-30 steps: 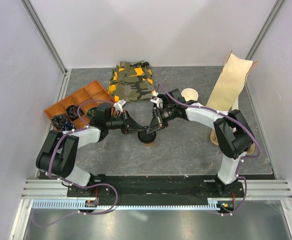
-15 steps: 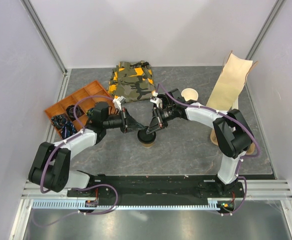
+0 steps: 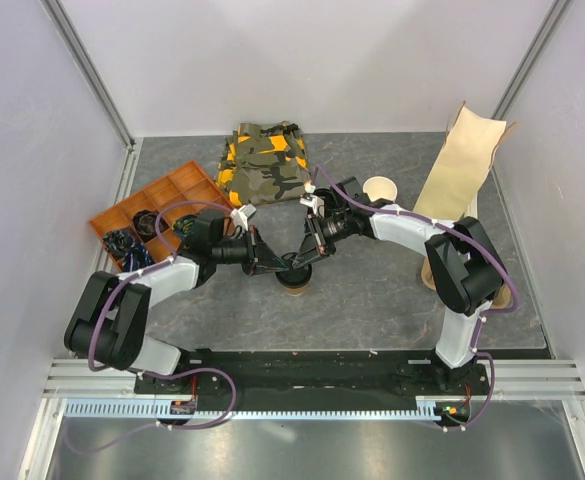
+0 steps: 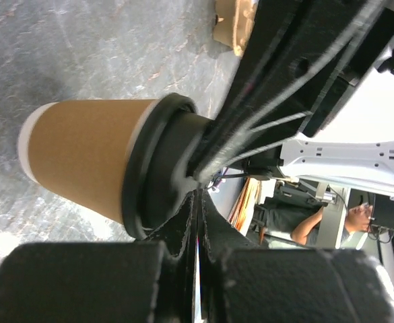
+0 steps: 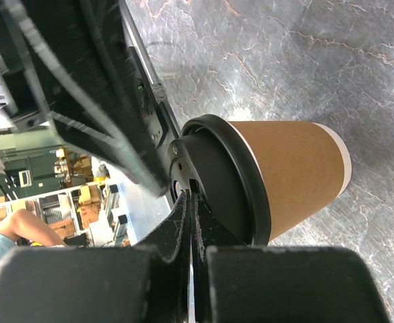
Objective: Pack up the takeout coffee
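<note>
Takeout coffee (image 3: pixel 294 279) stands upright on the grey table (image 3: pixel 372 300), about midway between the two arms, with its black lid (image 4: pixel 157 168) on top. Both arms reach in over it. The left gripper (image 3: pixel 276 268) and the right gripper (image 3: pixel 305 261) each have their fingers pinched fully together, holding nothing, with the tips touching the lid's top from opposite sides. This reads as the lid being pressed home, so the packing itself has not begun. A tall paper bag (image 3: pixel 459 165) stands at the far right, well apart from the coffee. The next move probably calls for one arm to lift off, spread its fingers, take the coffee round its brown wall and carry it upright to the bag; the right arm is nearer
</note>
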Robot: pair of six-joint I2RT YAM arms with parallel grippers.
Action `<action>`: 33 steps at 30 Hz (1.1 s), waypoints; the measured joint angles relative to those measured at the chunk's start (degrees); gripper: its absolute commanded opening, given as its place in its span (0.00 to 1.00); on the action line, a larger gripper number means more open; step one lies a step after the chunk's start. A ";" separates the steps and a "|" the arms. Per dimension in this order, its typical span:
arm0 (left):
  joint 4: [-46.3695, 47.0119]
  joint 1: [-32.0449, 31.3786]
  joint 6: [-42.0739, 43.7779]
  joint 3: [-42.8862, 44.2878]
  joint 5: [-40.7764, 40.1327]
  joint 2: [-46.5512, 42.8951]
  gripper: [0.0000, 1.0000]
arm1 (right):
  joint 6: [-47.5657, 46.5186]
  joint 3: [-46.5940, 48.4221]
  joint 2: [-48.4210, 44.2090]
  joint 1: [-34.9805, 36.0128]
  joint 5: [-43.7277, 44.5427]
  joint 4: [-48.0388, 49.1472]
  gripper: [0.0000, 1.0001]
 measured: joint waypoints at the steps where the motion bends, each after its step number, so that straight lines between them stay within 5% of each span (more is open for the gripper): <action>1: -0.31 -0.26 0.02 0.00 -0.04 -0.87 0.02 | 0.00 0.04 0.02 0.02 0.00 -0.02 0.00; 21: -1.09 -2.89 0.96 0.07 -0.15 1.31 0.02 | 2.54 0.68 -0.02 0.02 -0.59 -0.39 0.00; 33: -1.16 -2.89 0.96 0.13 -0.13 1.33 0.02 | 15.47 -0.07 -2.38 0.00 -3.43 13.44 0.00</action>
